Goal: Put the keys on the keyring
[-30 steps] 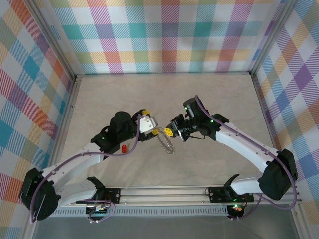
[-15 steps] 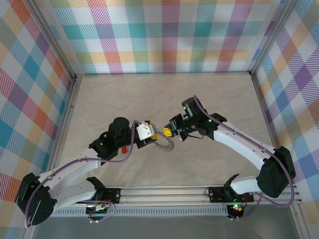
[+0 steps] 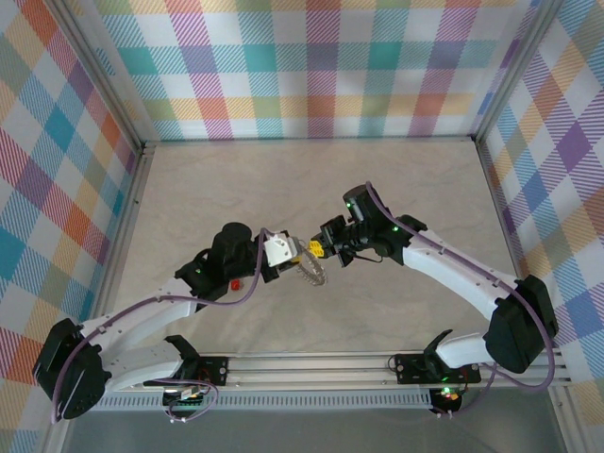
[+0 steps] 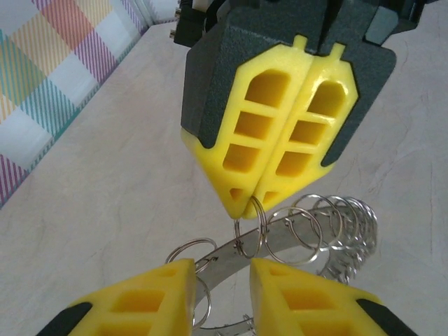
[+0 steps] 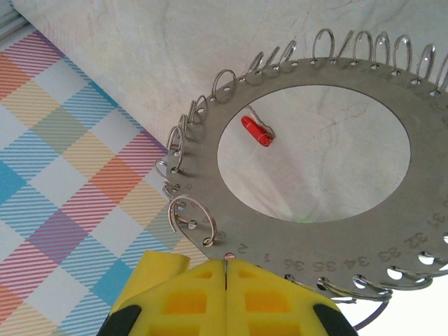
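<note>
Closing in on the keyring [image 3: 308, 272] from both sides.
Held up mid-table by the right gripper [image 3: 319, 250], pressed together on one small loop at the far-right rim. Now straddled from the left by the left gripper [image 4: 220, 287], brought in from farther back over the last second and narrowed from wide to a slim gap around the rim; no firm pinch to be seen yet. Probably a second hold, to steady things or pry a loop open. Not yet threaded with the key [image 3: 234, 284], lying untouched on the table to the near left, beside the left arm.
</note>
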